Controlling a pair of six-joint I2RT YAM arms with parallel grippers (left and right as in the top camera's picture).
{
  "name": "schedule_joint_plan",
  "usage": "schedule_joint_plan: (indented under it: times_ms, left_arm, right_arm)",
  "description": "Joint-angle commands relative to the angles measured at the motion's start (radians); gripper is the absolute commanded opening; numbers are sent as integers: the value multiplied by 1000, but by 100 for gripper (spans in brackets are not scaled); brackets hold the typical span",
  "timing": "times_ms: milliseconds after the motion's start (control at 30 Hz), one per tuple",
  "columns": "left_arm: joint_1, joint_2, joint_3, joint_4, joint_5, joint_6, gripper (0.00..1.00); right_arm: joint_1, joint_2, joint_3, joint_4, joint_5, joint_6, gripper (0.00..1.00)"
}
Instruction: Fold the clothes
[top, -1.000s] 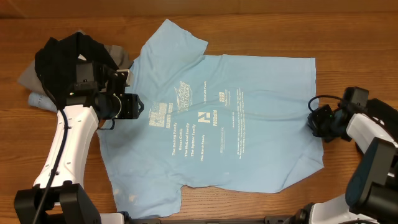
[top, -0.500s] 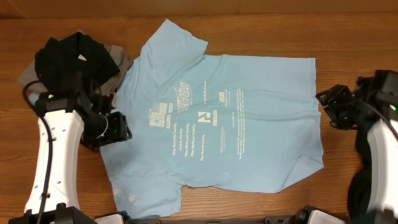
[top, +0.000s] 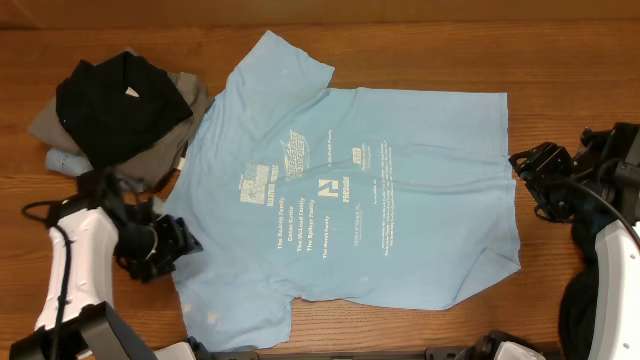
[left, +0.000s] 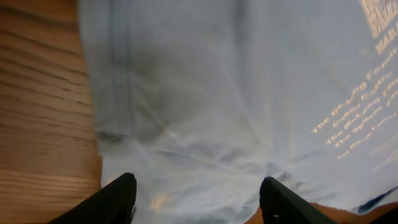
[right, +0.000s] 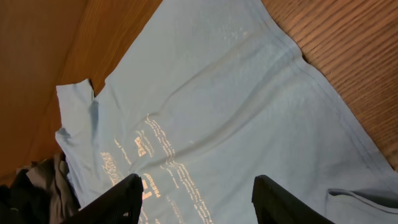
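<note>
Centrally on the wooden table (top: 430, 50) lies the light blue T-shirt (top: 400, 220), spread flat with its printed side up. Its neck end points toward the left arm's side and its hem toward the right, one short sleeve reaches the far edge of the table and the other the near edge. White lettering and small logos run across the chest in several blocks and short lines, lying sideways in the overhead view; some are too small and blurred to read, but the word "Family" can be made out in several lines.

At the far left corner sits a heap of other clothes: a black garment (top: 110, 100) on top, a grey one (top: 185, 100) under it touching the T-shirt's edge, and a bit of denim-blue fabric (top: 62, 160) showing at the side.

The left gripper (top: 185, 243) hangs at the shirt's left edge near the lower sleeve, its fingers (left: 121, 196) spread apart over the cloth and clasping nothing. The right gripper (top: 530, 182) sits just beside the hem, over bare wood, likewise spread and empty.
</note>
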Motion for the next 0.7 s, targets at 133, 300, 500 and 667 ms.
schedule_joint_plan:
  times_ms: [133,300,500,667]
  left_arm:
    - [134,-6,-70,71,-75,-76,75]
    - [146,18,-150,130,-44,-100,73]
    - [132,140,-217,191,-21,-105,62]
    - [132,209,-217,196,-19,-105,47]
  right_arm:
    - [-2,19,10,-34,23,-16,62]
    - [-2,26,10,-45,71,-15,63]
    - [-2,26,10,-9,70,-14,64]
    - [-2,26,10,-10,70,-14,64]
